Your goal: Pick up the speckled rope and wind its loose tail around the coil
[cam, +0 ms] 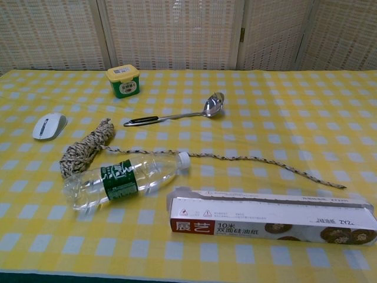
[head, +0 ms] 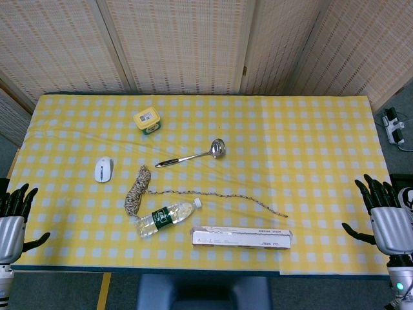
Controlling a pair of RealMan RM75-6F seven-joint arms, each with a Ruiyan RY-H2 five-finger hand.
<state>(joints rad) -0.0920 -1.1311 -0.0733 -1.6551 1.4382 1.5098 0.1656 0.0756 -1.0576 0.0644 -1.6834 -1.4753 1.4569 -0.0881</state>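
Nothing of the task is under way as things lie: the table [head: 322, 116], covered in a yellow-and-white checked cloth, carries everything untouched, and both hands hang off its near corners, seen only in the head view. The left hand [head: 13, 223] sits at the near-left corner with its dark fingers spread and nothing in them; the right hand [head: 386, 219] mirrors it at the near-right corner, fingers likewise apart and empty. So the step in hand is the first reach, and I judge it falls most naturally to the left hand, since the coil lies on that side. The long foil-wrap box [cam: 271, 219] lies along the near edge, just in front of the rope's tail. The clear water bottle [cam: 126, 178] with a green label lies on its side, touching or nearly touching the near end of the coil, so the grasp probably has to come from the far side or from above. The speckled rope [cam: 87, 148] lies left of centre: a short, tight bundle of cream and dark strands, angled away from the robot, with its loose tail [cam: 277, 162] running thin and nearly straight to the right. Beyond it lie a steel ladle [cam: 177, 115], a white computer mouse [cam: 48, 125] and a small yellow-lidded tub [cam: 123, 80].
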